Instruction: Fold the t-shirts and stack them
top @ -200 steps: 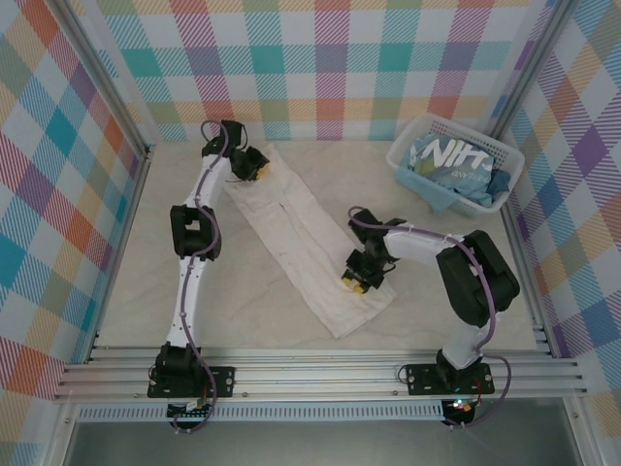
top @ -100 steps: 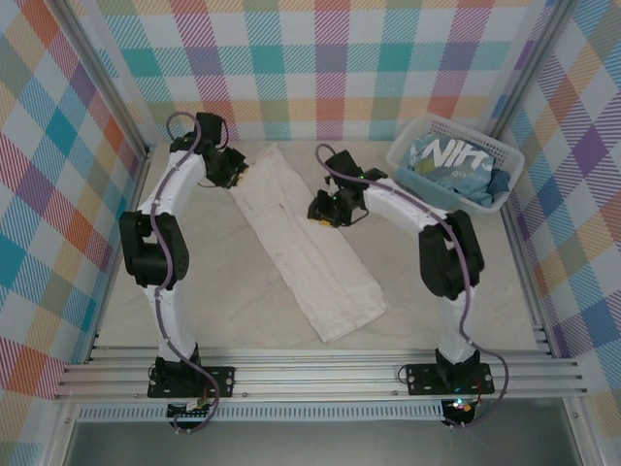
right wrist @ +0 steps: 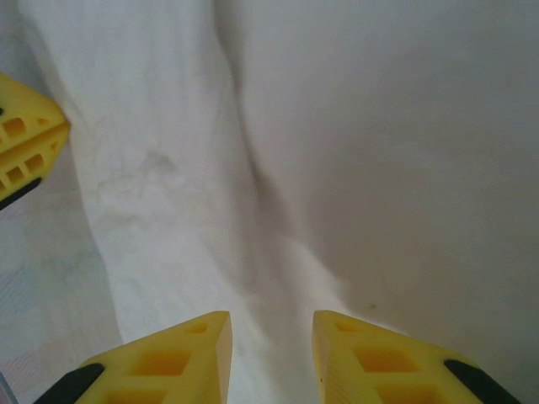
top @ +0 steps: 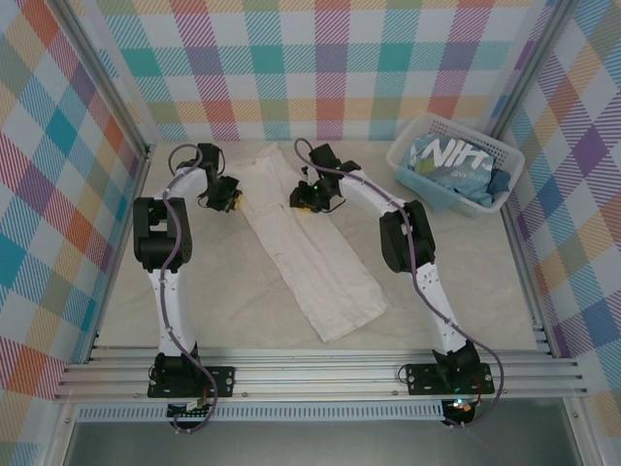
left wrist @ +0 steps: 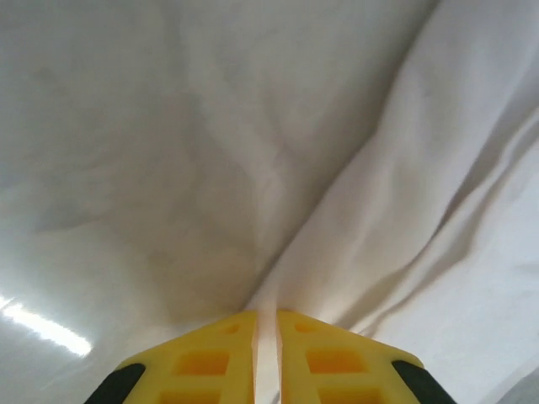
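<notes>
The cream-white t-shirt lies as a long folded strip, slanting from the far left toward the near right of the table. My left gripper sits at the left edge of the strip's far end. Its yellow fingers are shut on a thin ridge of the cream-white t-shirt. My right gripper hovers at the right edge of that same end, open just above the cream-white t-shirt, with nothing between its fingers. The light blue t-shirt with white lettering lies bundled in the basket.
A white slatted basket stands at the far right corner. Checked cloth walls and metal frame posts close in the table on three sides. The left gripper's yellow finger shows at the left edge of the right wrist view.
My right gripper has swung from the strip's near end up to its far end. My left arm has pulled back and leftward, its gripper staying at the shirt's far left edge.
</notes>
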You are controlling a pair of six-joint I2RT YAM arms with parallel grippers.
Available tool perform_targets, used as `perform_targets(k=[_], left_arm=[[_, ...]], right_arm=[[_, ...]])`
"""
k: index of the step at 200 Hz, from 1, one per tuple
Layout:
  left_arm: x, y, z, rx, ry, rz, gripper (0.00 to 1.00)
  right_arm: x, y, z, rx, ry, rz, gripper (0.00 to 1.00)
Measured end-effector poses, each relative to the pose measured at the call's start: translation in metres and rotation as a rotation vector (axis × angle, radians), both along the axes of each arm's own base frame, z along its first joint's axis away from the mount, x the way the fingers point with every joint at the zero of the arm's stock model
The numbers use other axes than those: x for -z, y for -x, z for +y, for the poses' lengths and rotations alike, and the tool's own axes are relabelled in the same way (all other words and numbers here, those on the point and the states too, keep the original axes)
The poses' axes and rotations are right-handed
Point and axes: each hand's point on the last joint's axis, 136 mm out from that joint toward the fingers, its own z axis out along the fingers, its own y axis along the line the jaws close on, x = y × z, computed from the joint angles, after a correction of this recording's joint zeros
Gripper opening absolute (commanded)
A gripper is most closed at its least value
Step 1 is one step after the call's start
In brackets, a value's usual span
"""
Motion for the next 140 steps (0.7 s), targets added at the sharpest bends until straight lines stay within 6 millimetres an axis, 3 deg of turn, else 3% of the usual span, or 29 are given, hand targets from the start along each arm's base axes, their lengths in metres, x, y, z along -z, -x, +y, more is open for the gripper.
perform_targets(k=[20,40,99,119,140], left_arm=[[0.002,-0.013,-0.013,0.018,0.039,-0.034,0.14],[0.003,-0.027,-0.028,0.046,0.066,-0.065,0.14],[-0.002,-0.071,-0.112,0.18,0.157,-0.167,0.16],[-0.005,-0.086,-0.131,0.208,0.169,-0.208,0.17],[-0.007,-0.088,-0.139,0.219,0.168,-0.211,0.25]], right_arm=[[0.015,0.0,-0.015,0.059,0.021,0.07,0.31],[0.016,-0.002,-0.028,0.125,0.005,0.104,0.31],[0.019,0.018,-0.098,0.38,0.026,0.221,0.31],[0.019,0.016,-0.106,0.415,0.018,0.234,0.32],[0.017,0.012,-0.111,0.433,0.014,0.236,0.32]])
